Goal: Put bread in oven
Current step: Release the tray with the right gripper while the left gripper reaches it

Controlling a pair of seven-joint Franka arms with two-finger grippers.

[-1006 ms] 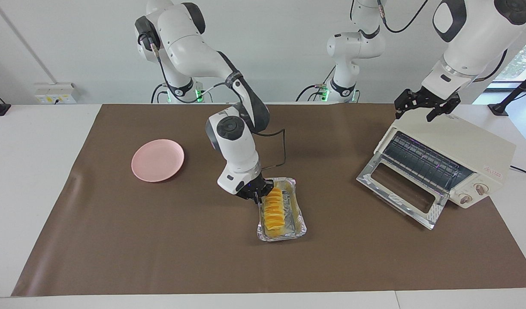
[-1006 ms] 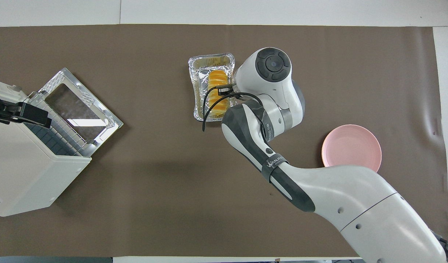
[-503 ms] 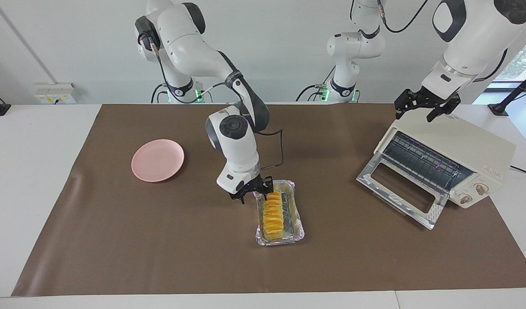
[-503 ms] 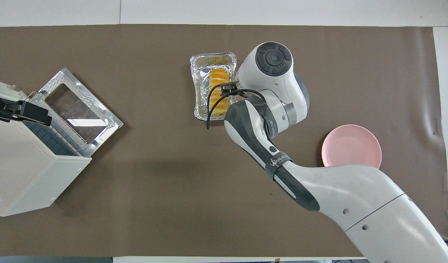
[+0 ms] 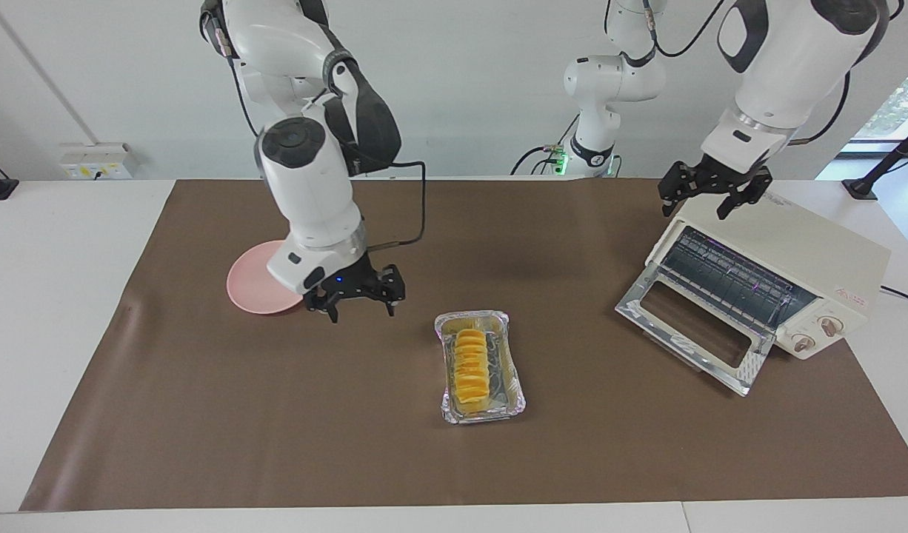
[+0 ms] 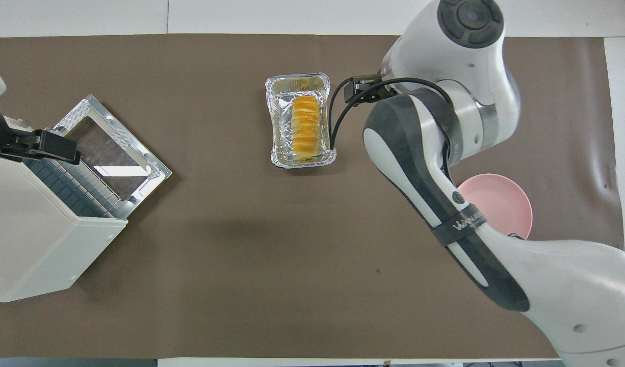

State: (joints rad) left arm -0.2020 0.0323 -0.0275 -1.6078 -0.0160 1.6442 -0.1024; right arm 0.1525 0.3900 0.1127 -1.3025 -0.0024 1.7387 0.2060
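Bread: small ridged yellow-orange loaf (image 5: pixel 471 370) lies lengthwise in a crinkled silver foil tray (image 5: pixel 515 392) mid-table on the brown mat (image 5: pixel 202 429); nothing grips it.
Oven: cream-white boxy toaster oven (image 5: pixel 787 255) at the left arm's end of the table, its metal-framed glass door (image 5: pixel 691 329) folded down, wire rack showing.
Right gripper (image 5: pixel 356 300): up in the air over the mat between the round pink plate (image 5: pixel 258 285) and the tray, fingers spread apart, empty.
Left gripper (image 5: pixel 704 194): hangs over the oven's top edge just above the opening, fingers apart, holding nothing; this arm is setting off toward the tray.
Step in hand: judged to be the pick, not yet done.
How to do it well: centre the fingers across the loaf's narrow width, mid-length, so it lifts level; come down inside the foil walls without snagging them.
Risk: light foil may lift with the loaf.
Carry: clear the door's edge, then go in level onto the rack.
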